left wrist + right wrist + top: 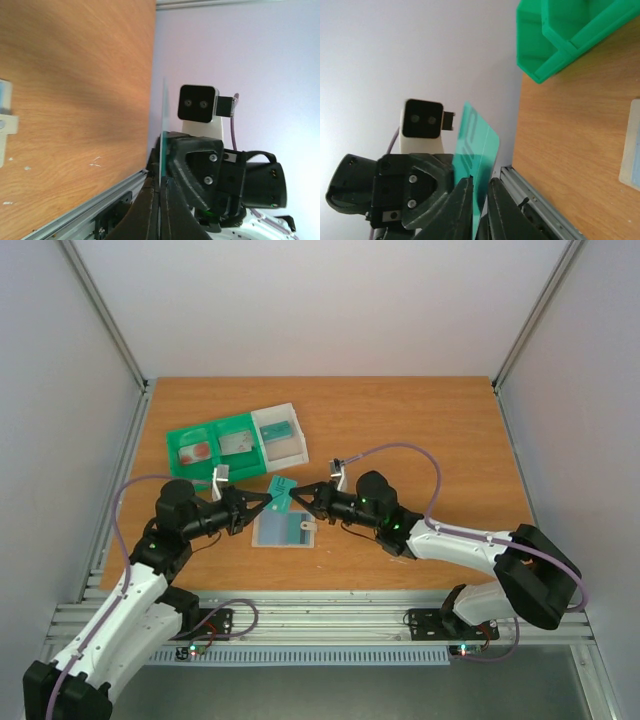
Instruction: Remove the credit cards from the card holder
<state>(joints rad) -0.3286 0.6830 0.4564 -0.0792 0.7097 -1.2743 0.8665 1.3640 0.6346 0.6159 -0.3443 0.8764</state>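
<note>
Right now both of my hands meet over the middle of the table (430, 440), and the teal card (281, 488) hangs tilted between them, lifted off the wood. My left hand (266, 500) is pressed together on one end of it. From that wrist I see the card as a thin line running down between the fingers (150, 215). My right hand (299, 498) is starting to open around the other end, its fingers (462, 200) on either side of the card's lower part. The card holder (285, 531) lies flat just below us, nearer my bases, with nothing gripping it.

I judge the card light, stiff and slick. It will not sag, but it can pivot or slip out of a pinch taken near a corner, so whichever hand keeps it should bite well in from the edge, flat on the faces. One hand must let go before the other pulls, or we bend it.

Room is decent — the tray (178, 443) sits just beyond my left hand with other cards in its compartments, and its walls are the one thing to clear. Bare wood shows to the far side and the right, and the metal rail runs along the near edge.
</note>
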